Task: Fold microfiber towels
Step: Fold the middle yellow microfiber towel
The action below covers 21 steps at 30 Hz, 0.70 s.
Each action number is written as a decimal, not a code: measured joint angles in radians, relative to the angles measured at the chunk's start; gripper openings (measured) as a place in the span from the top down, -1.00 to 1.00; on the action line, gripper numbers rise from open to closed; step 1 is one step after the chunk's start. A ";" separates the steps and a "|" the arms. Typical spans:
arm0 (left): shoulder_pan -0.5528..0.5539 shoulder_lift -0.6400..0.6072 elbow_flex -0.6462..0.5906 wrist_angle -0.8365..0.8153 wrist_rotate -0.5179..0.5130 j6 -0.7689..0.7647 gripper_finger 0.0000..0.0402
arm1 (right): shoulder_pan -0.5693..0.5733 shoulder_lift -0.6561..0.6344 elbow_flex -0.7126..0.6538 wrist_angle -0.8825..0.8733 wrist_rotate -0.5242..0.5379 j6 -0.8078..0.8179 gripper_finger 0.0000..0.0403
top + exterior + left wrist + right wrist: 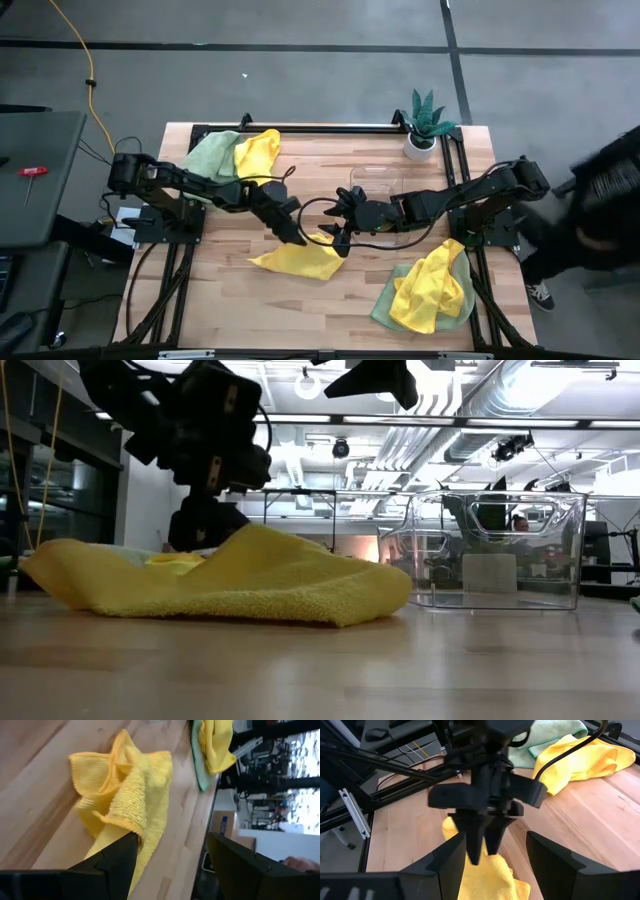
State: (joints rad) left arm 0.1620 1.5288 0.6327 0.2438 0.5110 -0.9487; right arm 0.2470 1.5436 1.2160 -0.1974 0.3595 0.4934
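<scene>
Low across the frame of the low view, a bright yellow microfiber towel (230, 585) is seen lying bunched and partly doubled on the pale wooden table (320, 670), a little below the middle of the high view; it has evidently been drawn there so that it can be folded between the two arms. Just above its upper edge in the high view, the left gripper (290, 228) is held over the cloth, and in the left wrist view one dark finger (117, 857) is seen against a raised yellow fold while the other stands well clear, so the jaws are held wide open and nothing is clasped. Beside it, right of centre, the right gripper (338, 238) is set facing the left one, its fingers spread apart and empty, seemingly poised to take the towel's opposite edge. Behind them a clear plastic bin (495, 550) is kept. Further off, two heaps of yellow and sage green towels (237, 153) (428, 290) are left at the upper left and lower right, and a small potted plant (424, 123) stands at the upper right.
</scene>
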 joint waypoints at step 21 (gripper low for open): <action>-0.314 0.140 0.000 0.064 -0.468 0.167 -0.13 | 0.000 0.000 0.000 0.046 0.000 -0.001 0.01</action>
State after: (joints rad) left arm -0.1522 1.6687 0.6327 0.3080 0.0434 -0.7813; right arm 0.2466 1.5436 1.2161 -0.1512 0.3598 0.4920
